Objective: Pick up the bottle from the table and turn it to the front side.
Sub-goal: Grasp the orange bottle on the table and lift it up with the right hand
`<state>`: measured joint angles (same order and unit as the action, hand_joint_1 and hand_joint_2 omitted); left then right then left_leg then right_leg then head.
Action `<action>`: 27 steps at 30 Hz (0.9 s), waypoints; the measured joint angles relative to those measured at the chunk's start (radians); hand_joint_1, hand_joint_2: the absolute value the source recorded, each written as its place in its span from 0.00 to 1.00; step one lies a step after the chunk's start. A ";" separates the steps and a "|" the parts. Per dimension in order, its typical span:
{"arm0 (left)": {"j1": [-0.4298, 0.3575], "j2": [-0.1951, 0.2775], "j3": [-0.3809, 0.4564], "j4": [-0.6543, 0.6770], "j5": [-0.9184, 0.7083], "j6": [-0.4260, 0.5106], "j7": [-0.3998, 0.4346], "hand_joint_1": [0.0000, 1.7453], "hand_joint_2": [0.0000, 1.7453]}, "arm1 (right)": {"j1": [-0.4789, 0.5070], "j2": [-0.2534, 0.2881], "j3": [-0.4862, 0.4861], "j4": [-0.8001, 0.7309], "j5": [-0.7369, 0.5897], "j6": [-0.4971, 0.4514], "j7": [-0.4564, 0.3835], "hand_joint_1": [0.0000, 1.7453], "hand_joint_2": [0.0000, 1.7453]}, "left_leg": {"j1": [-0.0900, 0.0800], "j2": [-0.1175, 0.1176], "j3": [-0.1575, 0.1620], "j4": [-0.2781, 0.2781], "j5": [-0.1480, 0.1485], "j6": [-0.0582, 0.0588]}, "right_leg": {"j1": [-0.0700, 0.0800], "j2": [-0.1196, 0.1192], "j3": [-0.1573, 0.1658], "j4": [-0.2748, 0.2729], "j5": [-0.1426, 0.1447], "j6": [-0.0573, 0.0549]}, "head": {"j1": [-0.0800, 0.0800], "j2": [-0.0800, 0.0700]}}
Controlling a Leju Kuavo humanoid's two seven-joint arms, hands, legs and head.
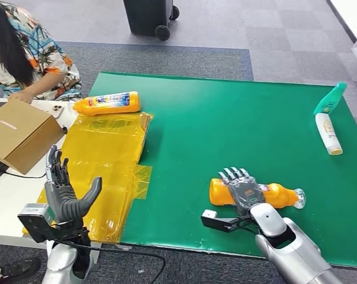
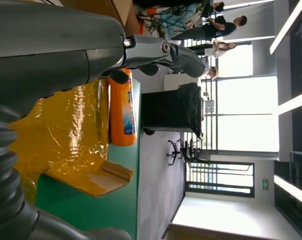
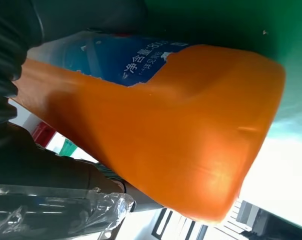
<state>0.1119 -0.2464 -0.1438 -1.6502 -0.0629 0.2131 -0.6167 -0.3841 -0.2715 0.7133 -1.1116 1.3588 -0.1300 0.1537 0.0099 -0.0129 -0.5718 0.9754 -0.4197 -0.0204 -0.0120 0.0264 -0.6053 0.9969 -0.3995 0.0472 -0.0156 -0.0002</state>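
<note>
Overhead, in the head view, an orange bottle (image 1: 257,194) lies on its side near the front edge of the green mat (image 1: 239,127), its clear cap pointing toward the robot's right; the right hand (image 1: 242,189) lies over the middle of this bottle, fingers draped across its body and touching it, though whether they clamp it firmly cannot be told from this angle. The left hand (image 1: 67,192) is raised above the crumpled yellow plastic sheet (image 1: 107,163) at the mat's left side, fingers spread and upright, holding nothing. A second orange bottle (image 1: 107,103) lies on its side at the far edge of the yellow sheet, and a white bottle and a teal bottle lie near the mat's far right corner. A cardboard box (image 1: 18,133) sits on the white table (image 1: 6,198) to the left, with a person in a patterned shirt (image 1: 31,53) behind it. From the left wrist, the left hand (image 2: 103,55) appears with fingers extended and apart, the second orange bottle (image 2: 122,112) lying beyond it beside the yellow plastic sheet (image 2: 64,135). From the right wrist, the orange bottle (image 3: 168,135) is seen close against the hand, its blue label partly visible
</note>
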 joint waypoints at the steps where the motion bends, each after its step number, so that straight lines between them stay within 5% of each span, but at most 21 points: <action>1: 0.000 0.000 0.000 0.000 0.000 0.000 0.001 0.00 1.00 | 0.000 0.001 -0.001 0.004 0.002 0.000 -0.002 1.00 1.00 | 0.000 0.000 0.000 0.000 0.000 0.000 | 0.000 0.000 0.000 0.000 0.000 0.000 | 0.000 0.000; 14: -0.001 0.000 0.000 0.000 0.000 -0.009 0.002 0.00 1.00 | -0.002 0.007 -0.010 0.019 -0.039 -0.049 -0.096 1.00 1.00 | 0.000 0.000 0.000 0.000 0.000 0.000 | 0.000 0.000 -0.001 0.000 0.000 0.000 | 0.000 0.000; 27: -0.028 0.001 -0.022 0.000 0.012 -0.004 0.008 0.00 1.00 | 0.057 0.127 -0.046 0.005 -0.096 -0.455 -0.199 1.00 1.00 | 0.000 0.000 -0.003 0.000 0.000 0.000 | 0.000 0.000 -0.004 0.000 -0.001 -0.001 | 0.000 0.000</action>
<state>0.0843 -0.2450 -0.1658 -1.6499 -0.0512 0.2092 -0.6088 -0.3266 -0.1441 0.6677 -1.1069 1.2627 -0.5850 -0.0456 0.0101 -0.0129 -0.5751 0.9754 -0.4195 -0.0208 -0.0116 0.0264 -0.6090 0.9970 -0.4002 0.0466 -0.0158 -0.0001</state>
